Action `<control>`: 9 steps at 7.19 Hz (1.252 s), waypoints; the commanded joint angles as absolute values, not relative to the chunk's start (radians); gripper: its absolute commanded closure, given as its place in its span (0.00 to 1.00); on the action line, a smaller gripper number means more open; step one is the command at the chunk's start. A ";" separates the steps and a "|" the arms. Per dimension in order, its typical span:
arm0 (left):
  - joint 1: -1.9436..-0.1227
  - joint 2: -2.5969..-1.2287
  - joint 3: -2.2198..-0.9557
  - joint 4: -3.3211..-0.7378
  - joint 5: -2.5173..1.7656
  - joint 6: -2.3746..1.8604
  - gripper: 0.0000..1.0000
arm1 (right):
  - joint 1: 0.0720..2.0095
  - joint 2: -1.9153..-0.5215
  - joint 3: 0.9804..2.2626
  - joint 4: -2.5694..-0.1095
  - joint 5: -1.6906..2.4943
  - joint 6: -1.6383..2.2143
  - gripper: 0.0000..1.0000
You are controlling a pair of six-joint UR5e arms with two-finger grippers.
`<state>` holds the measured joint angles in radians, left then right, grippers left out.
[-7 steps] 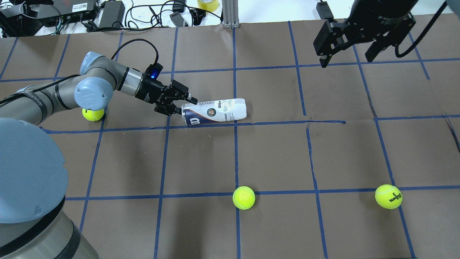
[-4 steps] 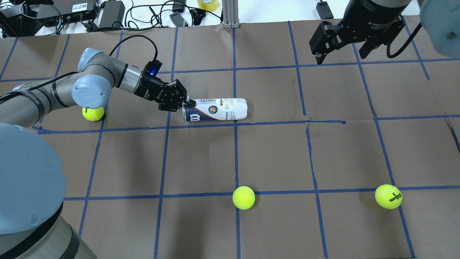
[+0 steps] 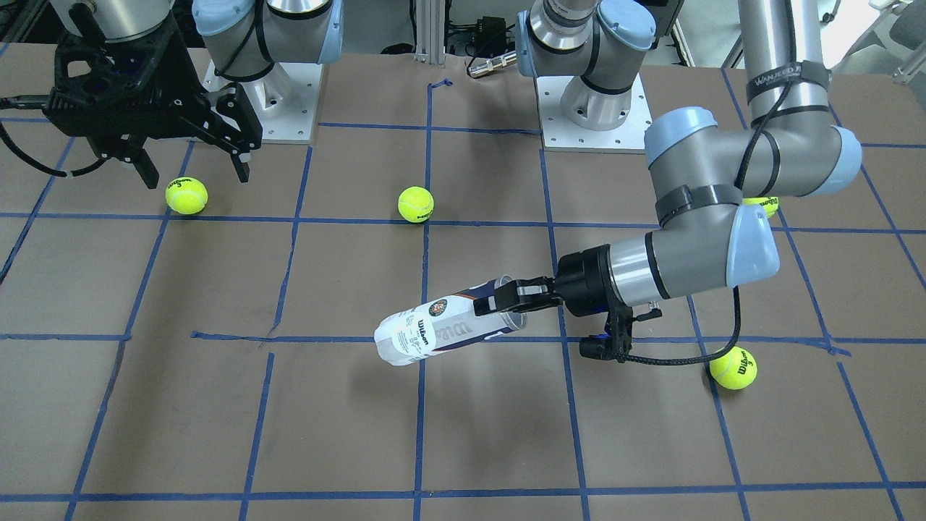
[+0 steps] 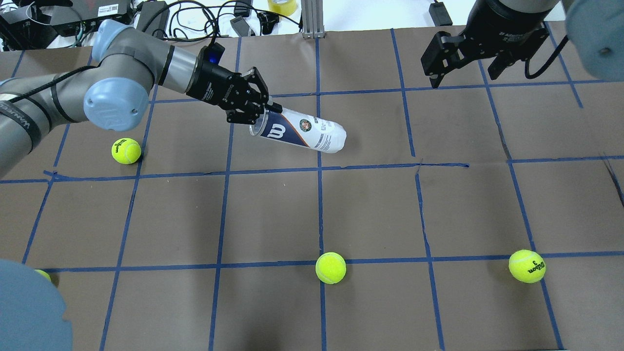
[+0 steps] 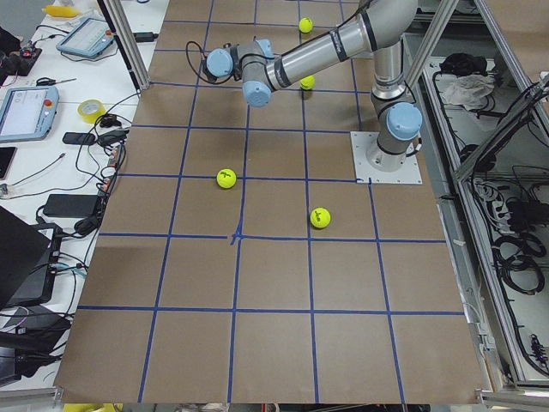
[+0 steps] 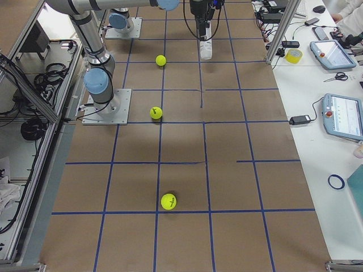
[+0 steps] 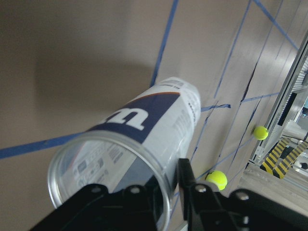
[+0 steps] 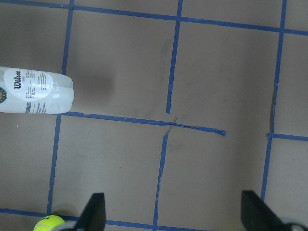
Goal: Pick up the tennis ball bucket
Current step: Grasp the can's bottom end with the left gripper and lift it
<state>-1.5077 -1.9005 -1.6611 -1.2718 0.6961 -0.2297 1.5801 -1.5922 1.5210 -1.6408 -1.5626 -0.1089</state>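
The tennis ball bucket (image 4: 303,132) is a clear can with a white and navy Wilson label. It hangs off the table, tilted, with its closed end lower. My left gripper (image 4: 263,114) is shut on the rim of its open end, one finger inside and one outside. This shows in the front view (image 3: 499,302) with the bucket (image 3: 427,333), and in the left wrist view, where the bucket (image 7: 144,130) takes up the middle of the frame. My right gripper (image 4: 465,73) is open and empty, high at the far right. The right wrist view shows the bucket's closed end (image 8: 36,91).
Tennis balls lie on the brown gridded table: one below my left arm (image 4: 126,150), one at the near middle (image 4: 330,267), one at the near right (image 4: 527,266). Cables and boxes (image 4: 151,17) sit beyond the far edge.
My left gripper has closed on the bucket's rim and risen with it, moving toward the far side. The bucket has left the table and now tilts. My right gripper has barely shifted.
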 commanded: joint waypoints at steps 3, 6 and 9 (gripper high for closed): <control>-1.701 -1.893 -1.447 -1.172 1.320 -0.485 1.00 | 1.578 -1.597 1.525 -1.635 -1.566 -0.113 0.00; -1.781 -1.956 -1.390 -1.220 1.570 -0.347 1.00 | 1.575 -1.592 1.526 -1.629 -1.565 -0.121 0.00; -1.802 -2.005 -1.374 -1.215 1.646 -0.345 1.00 | 1.575 -1.588 1.526 -1.628 -1.563 -0.124 0.00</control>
